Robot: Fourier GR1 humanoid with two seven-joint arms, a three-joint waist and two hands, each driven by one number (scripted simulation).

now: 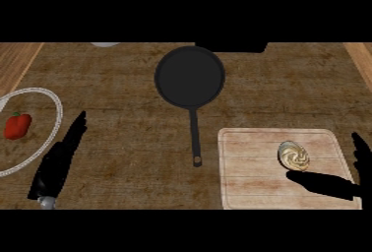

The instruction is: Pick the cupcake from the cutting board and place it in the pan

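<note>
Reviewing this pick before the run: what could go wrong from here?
1. The right hand is open just below the cupcake; closing off-centre could tip it or nudge it across the cutting board.
2. The pan lies up-left; a low carry could clip its handle.

One head view looks steeply down on the counter (pixel 131 88); forearms enter from six o'clock, pan (pixel 190 76) towards twelve.

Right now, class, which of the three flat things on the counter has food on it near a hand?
The cutting board: its cupcake lies beside the right hand. The pan holds nothing; the plate's pepper sits apart.
</note>
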